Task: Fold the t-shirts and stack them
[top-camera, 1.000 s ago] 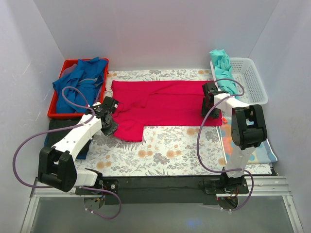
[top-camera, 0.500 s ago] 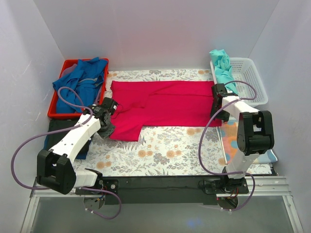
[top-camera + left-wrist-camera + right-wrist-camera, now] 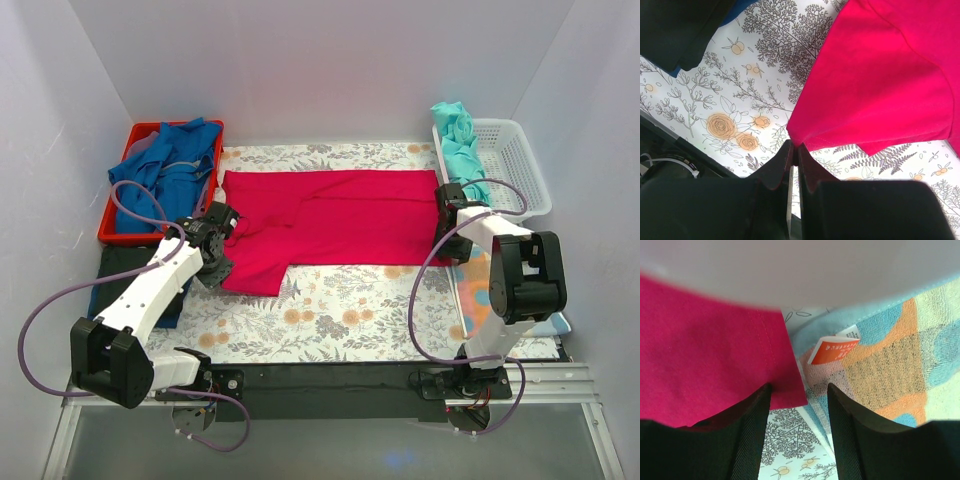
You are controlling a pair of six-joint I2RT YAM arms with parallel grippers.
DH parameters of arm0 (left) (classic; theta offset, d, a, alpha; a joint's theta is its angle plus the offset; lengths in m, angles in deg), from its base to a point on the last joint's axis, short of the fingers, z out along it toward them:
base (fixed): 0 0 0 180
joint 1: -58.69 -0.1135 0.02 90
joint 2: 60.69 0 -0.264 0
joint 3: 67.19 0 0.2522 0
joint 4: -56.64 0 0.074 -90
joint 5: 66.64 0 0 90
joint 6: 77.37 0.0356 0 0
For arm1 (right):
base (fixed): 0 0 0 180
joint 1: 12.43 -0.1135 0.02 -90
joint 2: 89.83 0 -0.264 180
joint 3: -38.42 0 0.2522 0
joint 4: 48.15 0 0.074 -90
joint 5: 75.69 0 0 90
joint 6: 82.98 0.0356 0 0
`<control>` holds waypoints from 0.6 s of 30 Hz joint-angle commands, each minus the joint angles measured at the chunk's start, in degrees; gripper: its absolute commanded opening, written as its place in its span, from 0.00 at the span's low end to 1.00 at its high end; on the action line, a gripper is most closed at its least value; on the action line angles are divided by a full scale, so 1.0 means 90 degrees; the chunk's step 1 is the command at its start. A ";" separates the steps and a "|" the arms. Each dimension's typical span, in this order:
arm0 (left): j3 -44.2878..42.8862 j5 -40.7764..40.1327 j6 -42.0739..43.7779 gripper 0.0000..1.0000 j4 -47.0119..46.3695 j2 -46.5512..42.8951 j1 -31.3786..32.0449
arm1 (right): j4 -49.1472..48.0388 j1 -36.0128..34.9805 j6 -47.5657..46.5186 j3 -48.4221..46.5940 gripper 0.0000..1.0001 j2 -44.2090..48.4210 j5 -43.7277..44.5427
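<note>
A crimson-pink t-shirt (image 3: pixel 330 212) lies spread flat across the back of the flowered mat. My left gripper (image 3: pixel 213 255) is shut on its near left corner; in the left wrist view the jaws (image 3: pixel 795 148) pinch the tip of the pink cloth (image 3: pixel 880 75). My right gripper (image 3: pixel 450 232) is open and empty at the shirt's near right corner; in the right wrist view (image 3: pixel 799 396) the hem corner (image 3: pixel 715 355) lies between the fingers. A teal t-shirt (image 3: pixel 460 145) hangs over a white basket (image 3: pixel 520 165). A blue t-shirt (image 3: pixel 165 165) lies in a red bin (image 3: pixel 108 232). A folded black t-shirt (image 3: pixel 122 260) lies at the left.
An orange-and-blue patchwork cloth (image 3: pixel 890 360) with an orange tag (image 3: pixel 832 349) lies by the mat's right edge, under the right arm (image 3: pixel 545 310). White walls close in the back and sides. The flowered mat (image 3: pixel 350 310) shows in front of the shirt.
My left gripper has pulled the shirt's left corner a little to the left. My right gripper has moved right and nearer, still at the shirt's right end. The shirt has shifted left.
</note>
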State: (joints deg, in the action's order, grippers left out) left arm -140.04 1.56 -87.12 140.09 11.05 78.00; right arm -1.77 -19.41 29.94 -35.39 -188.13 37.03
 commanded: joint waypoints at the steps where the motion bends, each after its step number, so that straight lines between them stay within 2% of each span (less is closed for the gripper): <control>1: 0.0023 -0.0058 0.0047 0.00 0.0050 -0.0169 0.0013 | -0.0089 -0.0015 0.0227 0.0334 0.54 0.0336 -0.0239; 4: 0.0042 -0.0038 0.0048 0.00 0.0050 -0.0169 0.0013 | -0.0177 -0.0015 0.0276 0.0461 0.50 0.0307 -0.0307; 8: -0.0016 -0.0097 0.0057 0.00 0.0147 -0.0198 0.0013 | -0.0168 -0.0015 0.0315 0.0462 0.35 0.0278 -0.0317; 13: -0.0017 -0.0117 0.0009 0.00 0.0274 -0.0354 0.0013 | -0.0109 -0.0005 0.0344 0.0471 0.24 0.0346 -0.0308; 17: -0.0065 -0.0155 -0.0030 0.00 0.0372 -0.0432 0.0003 | -0.0021 -0.0025 0.0344 0.0423 0.01 0.0385 -0.0269; 18: -0.0085 -0.0165 -0.0021 0.00 0.0391 -0.0433 0.0012 | 0.0018 -0.0035 0.0344 0.0413 0.01 0.0414 -0.0249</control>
State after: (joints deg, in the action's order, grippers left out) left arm -139.83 1.60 -86.68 141.18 9.26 78.00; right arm -3.85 -19.59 32.47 -32.11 -185.88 34.06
